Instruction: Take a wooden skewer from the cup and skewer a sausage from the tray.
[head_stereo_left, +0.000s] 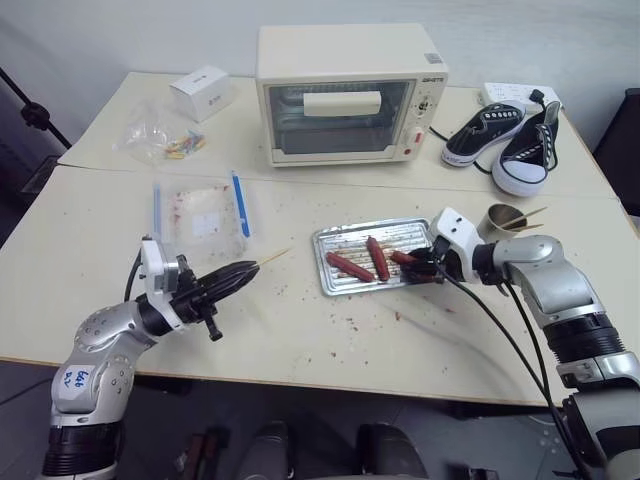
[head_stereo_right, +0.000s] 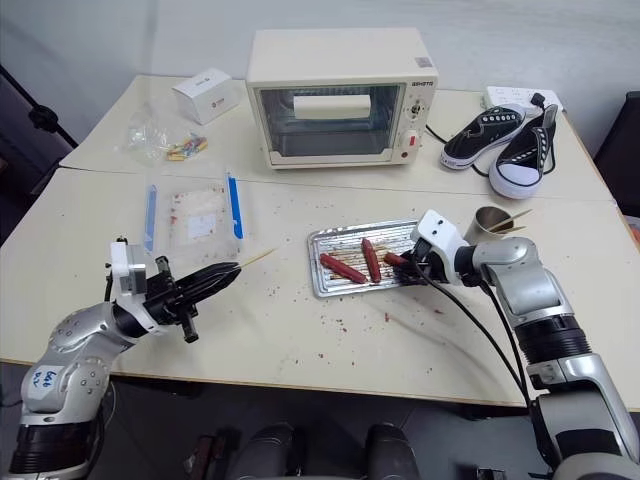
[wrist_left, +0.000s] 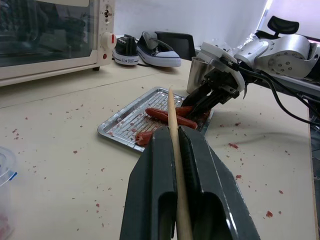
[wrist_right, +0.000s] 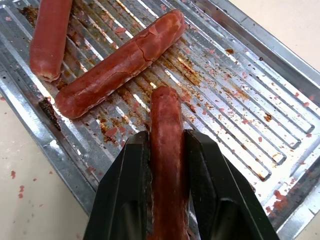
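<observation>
Table: R hand (wrist_right: 167, 150) clamps sausage (wrist_right: 167, 145) in tray (wrist_right: 280, 65); L hand (head_stereo_left: 243, 272) pinches skewer (wrist_left: 176, 150).

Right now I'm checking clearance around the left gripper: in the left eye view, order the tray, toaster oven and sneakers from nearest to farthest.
From the left gripper:
1. Tray, to its right.
2. Toaster oven, behind, mid-table.
3. Sneakers, far right corner.

Tray (head_stereo_left: 352, 238) lay before the oven (head_stereo_left: 345, 95), cup (head_stereo_left: 500, 219) right of it, shoes (head_stereo_left: 510, 138) behind the cup.
</observation>
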